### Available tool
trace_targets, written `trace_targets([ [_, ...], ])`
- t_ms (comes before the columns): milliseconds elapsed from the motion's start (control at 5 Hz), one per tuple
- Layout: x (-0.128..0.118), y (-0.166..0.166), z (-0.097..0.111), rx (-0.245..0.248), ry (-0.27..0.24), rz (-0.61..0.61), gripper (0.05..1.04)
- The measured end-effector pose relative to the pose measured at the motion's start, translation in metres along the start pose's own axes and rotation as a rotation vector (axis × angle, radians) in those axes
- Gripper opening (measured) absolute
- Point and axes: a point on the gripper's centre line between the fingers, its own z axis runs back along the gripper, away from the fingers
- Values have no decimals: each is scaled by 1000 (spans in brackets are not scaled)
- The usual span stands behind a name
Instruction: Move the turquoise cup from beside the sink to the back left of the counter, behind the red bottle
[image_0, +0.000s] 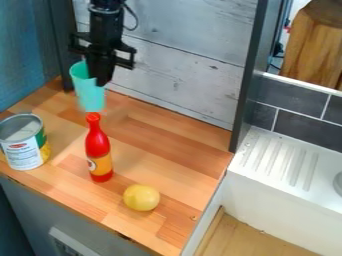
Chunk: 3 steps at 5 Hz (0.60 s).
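Note:
The black gripper (99, 80) hangs down at the upper left, in front of the white plank wall, shut on the right side of a teal cup (91, 97). The cup is roughly upright, behind the red bottle; whether its bottom touches the wood cannot be told. A red bottle (98, 150) with a yellow and orange label stands just in front of the cup. To the left stands an open can (25, 150) with a white and green label. A round yellow fruit (141, 197) lies nearer the counter's front edge, right of the bottle.
The wooden counter (170, 150) ends at a front edge at lower left and a right edge beside a white sink unit (270, 170) with a ridged drainboard. A dark upright post (250, 90) rises at the counter's back right corner. Blue panelling (25, 60) bounds the left side.

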Motion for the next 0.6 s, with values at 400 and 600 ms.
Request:
trace_targets([
  [400,14,13,-40,-7,99,-2,85],
  [600,23,15,-41,-26,93,-1,85],
])
